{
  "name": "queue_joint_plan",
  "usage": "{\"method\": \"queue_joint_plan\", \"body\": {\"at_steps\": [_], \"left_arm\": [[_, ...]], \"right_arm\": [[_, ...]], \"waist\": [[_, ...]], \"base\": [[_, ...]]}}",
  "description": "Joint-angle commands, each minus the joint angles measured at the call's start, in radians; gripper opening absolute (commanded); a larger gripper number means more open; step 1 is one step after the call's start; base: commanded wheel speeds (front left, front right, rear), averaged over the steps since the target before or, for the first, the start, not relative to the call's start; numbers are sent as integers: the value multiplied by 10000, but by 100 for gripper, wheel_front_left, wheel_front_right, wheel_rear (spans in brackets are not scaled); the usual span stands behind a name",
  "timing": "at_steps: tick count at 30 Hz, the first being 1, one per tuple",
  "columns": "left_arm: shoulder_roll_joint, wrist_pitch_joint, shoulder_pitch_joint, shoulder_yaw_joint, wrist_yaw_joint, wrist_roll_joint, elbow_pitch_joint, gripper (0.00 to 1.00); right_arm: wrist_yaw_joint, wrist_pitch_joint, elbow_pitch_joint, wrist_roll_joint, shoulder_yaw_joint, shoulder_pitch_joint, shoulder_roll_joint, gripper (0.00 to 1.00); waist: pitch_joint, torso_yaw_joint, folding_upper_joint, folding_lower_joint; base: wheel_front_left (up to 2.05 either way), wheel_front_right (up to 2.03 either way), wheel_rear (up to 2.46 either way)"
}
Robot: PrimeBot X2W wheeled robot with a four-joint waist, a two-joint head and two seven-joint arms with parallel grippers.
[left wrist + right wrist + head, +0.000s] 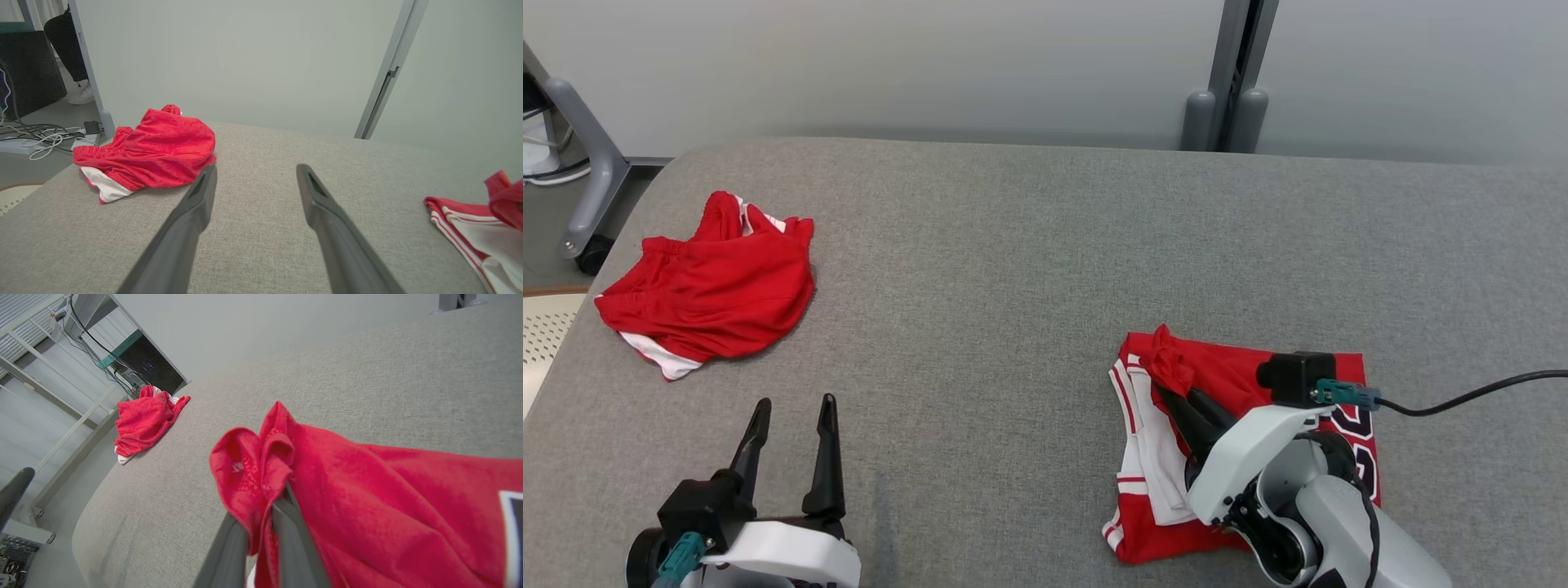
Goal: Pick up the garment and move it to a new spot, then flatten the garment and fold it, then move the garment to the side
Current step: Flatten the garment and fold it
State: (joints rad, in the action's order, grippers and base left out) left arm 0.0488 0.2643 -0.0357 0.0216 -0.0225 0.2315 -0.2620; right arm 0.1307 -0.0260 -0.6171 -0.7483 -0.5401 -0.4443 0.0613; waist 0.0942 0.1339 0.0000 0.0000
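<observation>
The red garment (1232, 369) lies at four o'clock on the grey surface (1013, 269), and it looks soft, light and limp. The right gripper (1176, 398) pinches a bunched fold at its far edge between closed fingers. Thin cloth may slip, so I'd grip deep. The left gripper (795, 406), at seven o'clock, stands spread and empty.

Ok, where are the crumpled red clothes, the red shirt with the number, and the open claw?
crumpled red clothes (719, 286): head view, middle of the heap.
red shirt (1227, 365): head view, its red top layer.
left gripper (795, 402): head view, midway between its open fingertips.
</observation>
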Motion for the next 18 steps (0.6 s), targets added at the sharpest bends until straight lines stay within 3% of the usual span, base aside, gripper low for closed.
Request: {"method": "queue_joint_plan", "body": {"at_steps": [1,2,5,11,18], "left_arm": [[37,-2,-203,8,-27,49,-7,100],[36,-2,-211,26,-25,53,-44,100],[37,-2,-208,0,-45,41,-120,100],[37,-2,-55,-141,-109,-34,-173,100],[38,-2,50,-330,-198,-114,-44,100]], "right_arm": [[1,-138,-69,61,-61,-102,10,47],[1,-186,-167,47,-98,-128,-13,100],[1,-419,-205,85,-303,-280,-11,100],[1,-1323,168,347,-239,-320,597,100],[1,-2187,992,604,799,349,1642,100]], "waist": [[-7,-6,0,0],[-17,-17,0,0],[-82,-109,0,0],[-289,-327,0,0],[-439,-497,0,0]], "base": [[0,0,0],[0,0,0],[0,0,0],[0,0,0],[0,0,0]]}}
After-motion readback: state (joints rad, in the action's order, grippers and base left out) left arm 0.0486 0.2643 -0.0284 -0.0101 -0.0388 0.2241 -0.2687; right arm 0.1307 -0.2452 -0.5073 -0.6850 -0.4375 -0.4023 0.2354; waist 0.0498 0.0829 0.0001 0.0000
